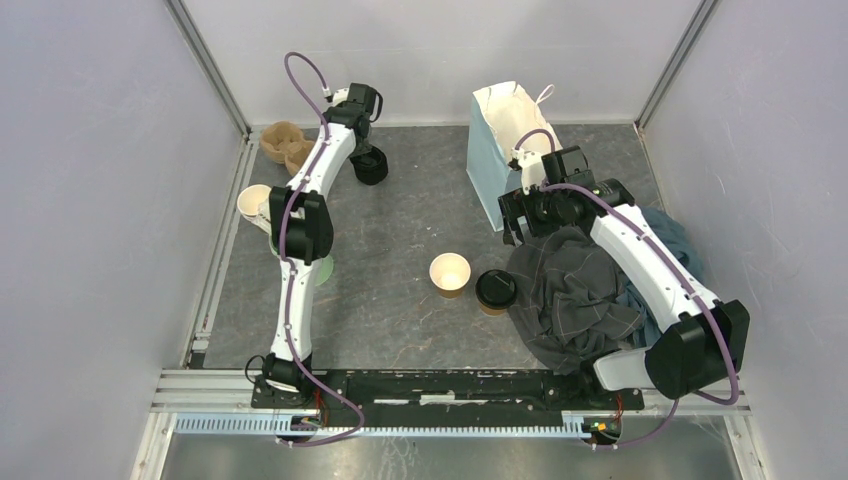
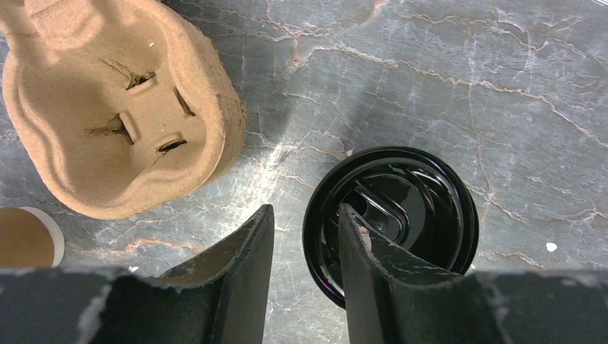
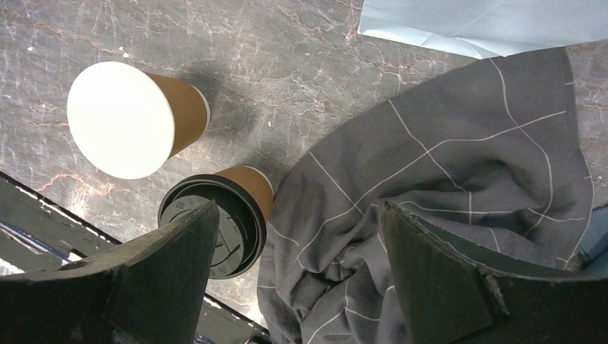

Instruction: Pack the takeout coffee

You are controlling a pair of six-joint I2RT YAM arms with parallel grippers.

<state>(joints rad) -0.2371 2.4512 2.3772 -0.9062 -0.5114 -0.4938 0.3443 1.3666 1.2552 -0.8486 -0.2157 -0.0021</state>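
The lidded paper cup point(image 1: 496, 290) stood upright at the near centre of the bench point(image 1: 400, 225). It carried a round black sip lid. Its brown wall touched the edge of a grey checked cloth point(image 1: 575, 295), or stood just beside it. The open paper cup point(image 1: 450, 273) stood upright just to its left with no lid fitted and its pale interior exposed. The right wrist view showed a narrow strip of bench between the two cups, so they were close together but apart.

The right gripper point(image 3: 300, 211) hung above the cloth, near the lidded cup. Its jaws were spread wide and held nothing. The heaped cloth covered the right side of the bench. A pale blue paper bag point(image 1: 505, 150) stood open-mouthed behind the gripper, at the far centre.

The left gripper point(image 2: 305, 215) was at the far left of the bench, over a stack of black lids point(image 2: 401, 208). Its jaws were slightly parted. One finger was over the top lid, the other was outside its rim, and bench was visible between them. Contact with the rim could not be confirmed. A moulded pulp cup carrier point(image 2: 115, 107) lay empty just beside the stack. A further paper cup point(image 1: 255, 203) stood near the left edge of the bench, partly hidden by the left arm.
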